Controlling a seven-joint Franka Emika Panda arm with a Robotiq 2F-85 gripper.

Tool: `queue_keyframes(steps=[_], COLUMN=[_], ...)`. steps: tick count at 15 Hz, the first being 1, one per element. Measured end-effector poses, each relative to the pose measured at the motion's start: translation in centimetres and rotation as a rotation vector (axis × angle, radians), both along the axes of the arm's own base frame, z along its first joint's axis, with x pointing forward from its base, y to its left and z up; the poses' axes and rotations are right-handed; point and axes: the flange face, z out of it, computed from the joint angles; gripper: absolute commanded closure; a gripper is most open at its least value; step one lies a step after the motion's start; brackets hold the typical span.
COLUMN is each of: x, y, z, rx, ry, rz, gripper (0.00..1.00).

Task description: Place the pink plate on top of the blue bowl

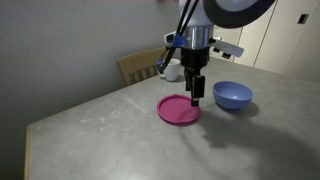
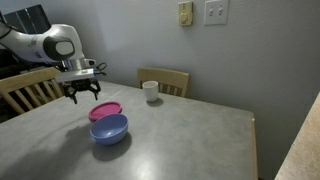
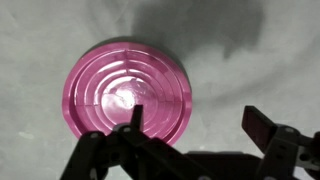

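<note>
Starting at the gripper (image 1: 197, 97): released, jaws spread wide, clasping nothing. Points straight down from the Panda arm (image 1: 196, 40) and hovers low over the table (image 1: 100, 140), apart from everything beneath. Shows the same in an exterior view from another side, gripper (image 2: 82, 96) open and dark against the grey tabletop.

Directly below, and off-centre: the pink plate (image 1: 179, 110), flat on the table, rim up. In the wrist view, gripper (image 3: 197, 125) with one finger over the pink plate (image 3: 130, 88) and the other finger out over bare tabletop beyond the plate's edge. Concentric rings plain on the plate's face there. No contact between fingers and plate to be made out in any view.

Just beside the plate, on the side away from the arm: the blue bowl (image 1: 232, 95), upright, mouth up, parted from the plate by a narrow gap. Overlaps the plate's near edge in an exterior view, blue bowl (image 2: 109, 129) in front, pink plate (image 2: 105, 109) behind.

Farther out from the gripper: a white mug (image 2: 150, 91) near the table's far edge, well apart from plate and bowl, with a wooden chair (image 2: 166, 78) behind it. Another wooden chair (image 2: 25, 88) under the arm's side.
</note>
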Motion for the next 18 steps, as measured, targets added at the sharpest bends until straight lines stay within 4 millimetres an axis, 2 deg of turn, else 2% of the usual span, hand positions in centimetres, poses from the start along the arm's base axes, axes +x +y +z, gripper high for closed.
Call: queue_keyframes(steps=[5,8,13,18], x=[3.2,4.4,4.6,4.1], y=[3.0,3.5,3.1,3.8], z=[-3.8,-5.3,-6.4,-7.7], rx=[0.014,0.013,0.006,0.018], ry=[0.096,0.141,0.174,0.197], rz=[0.032,0.03,0.015,0.018], gripper=[0.0,0.0,0.0,0.0])
